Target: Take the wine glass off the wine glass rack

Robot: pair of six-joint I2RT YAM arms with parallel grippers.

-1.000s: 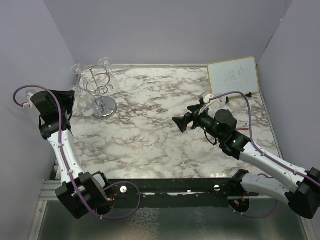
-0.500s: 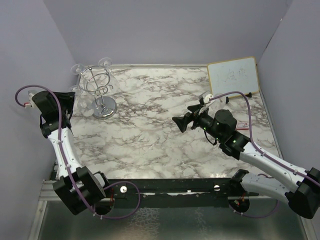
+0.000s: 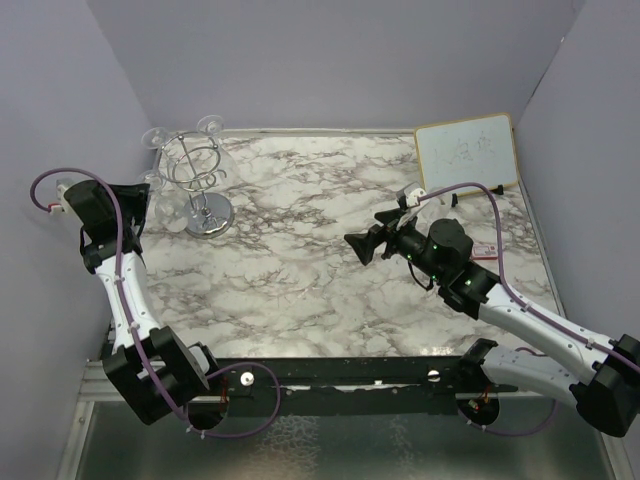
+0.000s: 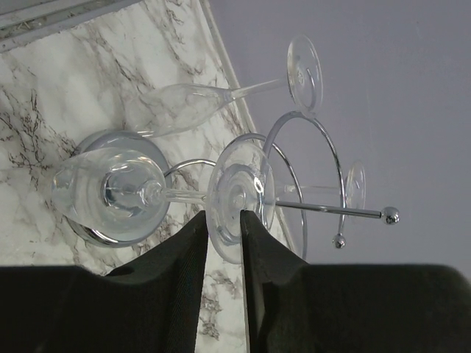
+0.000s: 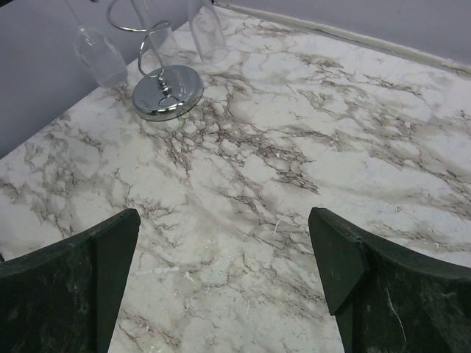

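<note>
The chrome wine glass rack (image 3: pixel 198 168) stands at the far left of the marble table, with its round base (image 3: pixel 208 216) on the table. Three clear glasses hang upside down from it. My left gripper (image 3: pixel 140 197) is beside the rack. In the left wrist view the left gripper (image 4: pixel 223 224) has its black fingers closed narrowly on the rim of the foot of one wine glass (image 4: pixel 239 193). That glass's bowl (image 4: pixel 110 195) hangs in front of the base. My right gripper (image 3: pixel 358 245) is open and empty over mid-table, far from the rack (image 5: pixel 168 92).
Two other glasses hang on the rack (image 4: pixel 191 107) (image 4: pixel 355 185). A small whiteboard (image 3: pixel 467 152) leans at the far right. Purple walls stand close behind and to the left of the rack.
The left arm's lower links have shifted slightly left, while its gripper stays at the glass foot. The right arm has not moved.
</note>
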